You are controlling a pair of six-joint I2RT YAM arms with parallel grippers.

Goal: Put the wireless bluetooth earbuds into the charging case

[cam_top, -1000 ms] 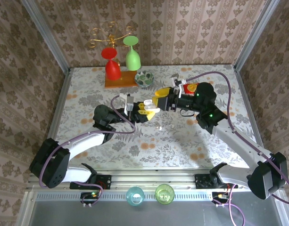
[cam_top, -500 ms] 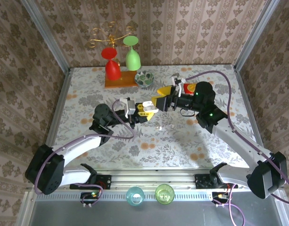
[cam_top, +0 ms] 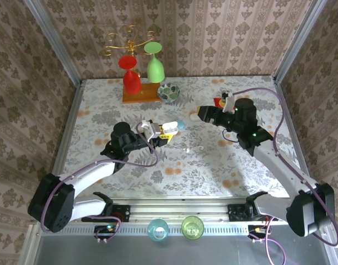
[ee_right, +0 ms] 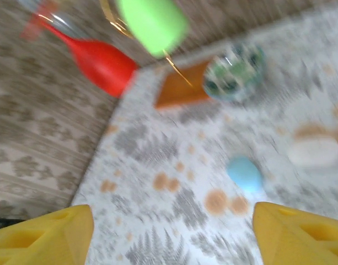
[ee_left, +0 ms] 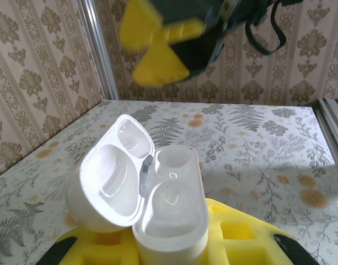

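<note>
My left gripper (cam_top: pixel 160 132) is shut on the white charging case (cam_top: pixel 167 130), holding it up with its lid swung open. In the left wrist view the case (ee_left: pixel 171 204) stands between the yellow pads (ee_left: pixel 240 237), its lid (ee_left: pixel 111 176) tipped left. Both wells look glossy white, and I cannot tell whether an earbud lies in them. A tiny whitish piece (cam_top: pixel 186 148), perhaps an earbud, lies on the table in front of the case. My right gripper (cam_top: pixel 203 113) hangs open to the right of the case, its blurred yellow fingers (ee_left: pixel 155 47) above it. Nothing is between the right fingers (ee_right: pixel 293 232).
A light blue pebble case (cam_top: pixel 180 125) (ee_right: pixel 245 173) lies just behind the white one. At the back hang a red glass (cam_top: pixel 132 81) and a green glass (cam_top: pixel 155 69) upside down on a gold rack with a wooden base (cam_top: pixel 141 95), beside a patterned bowl (cam_top: pixel 169 91). A blurred whitish lump (ee_right: pixel 315 153) lies right of the blue case.
My right gripper has drawn back to the right, away from the open case, and its view is blurred by motion. The left gripper with the case has shifted slightly.
</note>
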